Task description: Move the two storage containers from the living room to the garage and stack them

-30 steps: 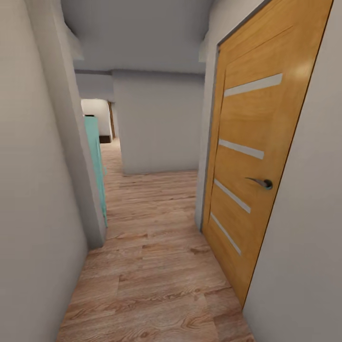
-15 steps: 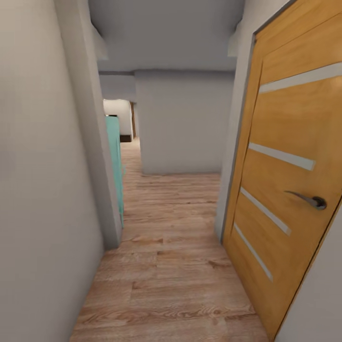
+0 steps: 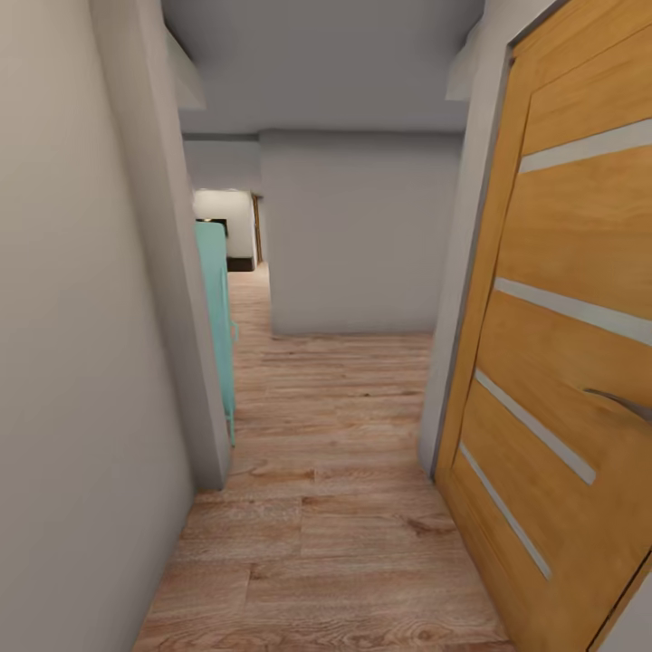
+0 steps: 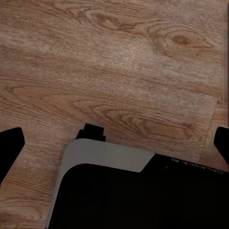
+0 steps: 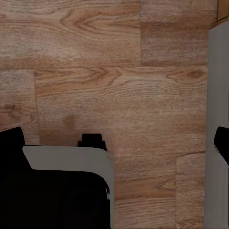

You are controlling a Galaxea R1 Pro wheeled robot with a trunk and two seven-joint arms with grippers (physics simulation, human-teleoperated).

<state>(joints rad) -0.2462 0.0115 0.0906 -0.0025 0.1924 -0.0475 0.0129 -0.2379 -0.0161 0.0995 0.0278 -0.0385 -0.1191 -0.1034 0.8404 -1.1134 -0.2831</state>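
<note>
The two storage containers are out of view. I am in a narrow hallway with a light wood plank floor (image 3: 326, 507). In the left wrist view my left gripper (image 4: 116, 143) hangs open over the planks, its dark fingertips (image 4: 9, 148) far apart with nothing between them. In the right wrist view my right gripper (image 5: 117, 142) is open too, fingertips (image 5: 12, 140) wide apart and empty above the floor.
A wooden door (image 3: 561, 344) with pale stripes and a metal handle (image 3: 620, 403) stands close on the right. A grey wall (image 3: 81, 362) runs along the left, with a teal panel (image 3: 215, 317) past its corner. A grey wall block (image 3: 358, 235) lies ahead, with a passage to its left.
The head view has shifted: the camera has moved forward along the hallway. The door now looms larger on the right, with its handle at the picture's edge.
</note>
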